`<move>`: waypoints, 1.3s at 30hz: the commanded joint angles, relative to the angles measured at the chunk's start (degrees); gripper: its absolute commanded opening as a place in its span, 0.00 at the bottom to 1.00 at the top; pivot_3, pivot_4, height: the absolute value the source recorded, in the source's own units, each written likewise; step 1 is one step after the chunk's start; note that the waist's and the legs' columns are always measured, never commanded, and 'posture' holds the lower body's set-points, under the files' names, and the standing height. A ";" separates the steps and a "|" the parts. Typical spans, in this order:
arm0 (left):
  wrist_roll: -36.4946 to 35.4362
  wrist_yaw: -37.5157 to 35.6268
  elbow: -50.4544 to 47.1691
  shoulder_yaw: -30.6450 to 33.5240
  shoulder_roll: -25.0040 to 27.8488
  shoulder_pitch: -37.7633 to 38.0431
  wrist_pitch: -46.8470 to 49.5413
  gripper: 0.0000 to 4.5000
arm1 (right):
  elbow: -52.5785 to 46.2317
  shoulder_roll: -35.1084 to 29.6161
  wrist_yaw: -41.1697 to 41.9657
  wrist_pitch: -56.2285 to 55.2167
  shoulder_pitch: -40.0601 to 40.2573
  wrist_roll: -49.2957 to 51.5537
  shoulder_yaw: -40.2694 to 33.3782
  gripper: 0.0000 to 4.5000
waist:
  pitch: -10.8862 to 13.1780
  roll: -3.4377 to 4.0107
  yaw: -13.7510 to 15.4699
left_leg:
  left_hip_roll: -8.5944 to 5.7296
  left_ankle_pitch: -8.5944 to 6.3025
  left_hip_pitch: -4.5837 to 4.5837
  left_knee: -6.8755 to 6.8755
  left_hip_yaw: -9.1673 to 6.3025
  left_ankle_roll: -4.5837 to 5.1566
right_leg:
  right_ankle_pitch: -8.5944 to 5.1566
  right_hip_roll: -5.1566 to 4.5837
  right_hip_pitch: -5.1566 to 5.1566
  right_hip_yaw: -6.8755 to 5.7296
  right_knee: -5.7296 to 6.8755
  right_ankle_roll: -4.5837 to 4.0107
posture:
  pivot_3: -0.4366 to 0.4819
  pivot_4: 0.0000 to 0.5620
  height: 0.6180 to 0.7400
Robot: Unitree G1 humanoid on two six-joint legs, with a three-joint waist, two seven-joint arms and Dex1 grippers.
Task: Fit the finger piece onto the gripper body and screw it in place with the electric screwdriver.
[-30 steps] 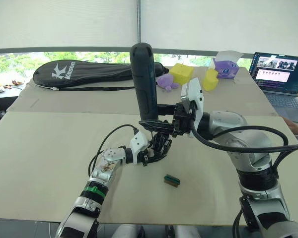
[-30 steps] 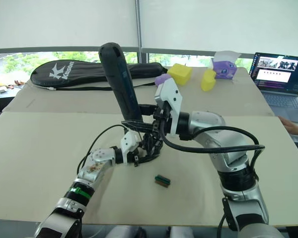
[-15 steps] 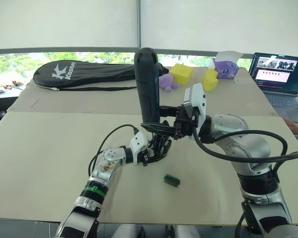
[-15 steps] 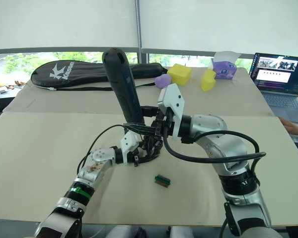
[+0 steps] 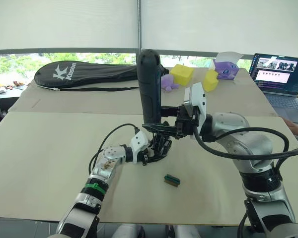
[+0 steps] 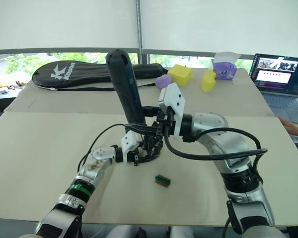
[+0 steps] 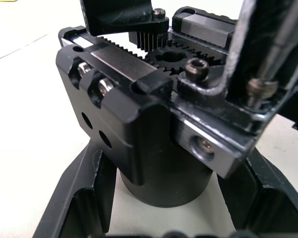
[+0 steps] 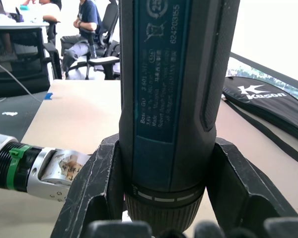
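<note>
While the right gripper clamps the upright screwdriver directly over the body, held mid-table by the closed left gripper, a tilt could slip the bit off the screw; small block lies at 5 o'clock.
</note>
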 commanded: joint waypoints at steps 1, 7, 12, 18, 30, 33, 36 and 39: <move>-0.78 0.45 -1.50 0.94 0.00 -1.52 -1.53 0.52 | 4.92 -2.65 0.03 3.49 2.39 -4.69 3.85 0.42 | -0.01 -0.01 0.00 | 0.00 0.00 0.00 0.00 0.00 0.00 | 0.00 -0.01 0.00 0.01 0.00 0.00 | 0.48 0.27 0.98; -0.71 0.51 -1.34 0.72 -0.05 -1.50 -1.91 0.52 | 6.63 -2.59 -0.61 5.72 1.18 -4.31 5.26 0.42 | -0.04 -0.01 0.04 | 0.00 0.00 0.01 0.00 -0.01 0.00 | 0.00 -0.02 0.01 0.01 0.00 0.00 | 0.48 0.27 0.98; -0.69 0.71 -1.28 0.66 -0.04 -1.69 -2.07 0.52 | 7.39 -2.24 -1.17 5.92 1.87 -4.01 5.18 0.42 | -0.11 -0.02 0.07 | 0.00 0.00 0.03 0.00 -0.01 0.00 | 0.00 -0.04 0.04 0.01 0.00 0.00 | 0.48 0.27 0.98; -0.76 0.75 -1.32 0.54 0.26 -1.66 -2.07 0.52 | 7.65 -2.97 -1.17 4.81 3.23 -5.41 5.96 0.42 | -0.25 -0.02 0.08 | 0.00 0.00 0.21 -0.04 -0.05 0.00 | 0.00 -0.05 0.21 0.02 -0.04 0.00 | 0.48 0.27 0.98; -0.86 0.53 -1.44 0.41 0.45 -1.68 -2.02 0.52 | 9.15 -2.11 -3.66 3.56 4.28 -6.02 5.41 0.42 | -0.25 -0.02 0.05 | 0.03 -0.03 0.84 -0.32 -0.11 0.03 | -0.01 -0.05 0.85 0.02 -0.31 0.01 | 0.48 0.27 0.98; -0.88 0.44 -1.55 0.36 0.46 -1.56 -2.00 0.52 | 8.88 -2.30 -3.64 3.43 4.61 -5.99 5.38 0.42 | -0.25 -0.02 0.06 | 0.03 -0.03 0.84 -0.32 -0.11 0.03 | -0.01 -0.05 0.85 0.02 -0.31 0.01 | 0.48 0.27 0.98; -0.90 0.37 -1.71 0.32 0.48 -1.40 -2.04 0.52 | 8.36 -2.59 -3.51 3.26 5.20 -6.06 5.46 0.42 | -0.26 -0.03 0.05 | 0.04 -0.03 0.84 -0.32 -0.11 0.04 | -0.01 -0.05 0.85 0.02 -0.32 0.01 | 0.48 0.27 0.98; -0.90 0.30 -1.91 0.24 0.49 -1.23 -2.03 0.52 | 8.04 -2.87 -3.32 2.91 5.56 -6.18 5.64 0.42 | -0.27 -0.04 0.05 | 0.04 -0.04 0.84 -0.33 -0.12 0.04 | -0.01 -0.05 0.86 0.02 -0.34 0.01 | 0.48 0.27 0.98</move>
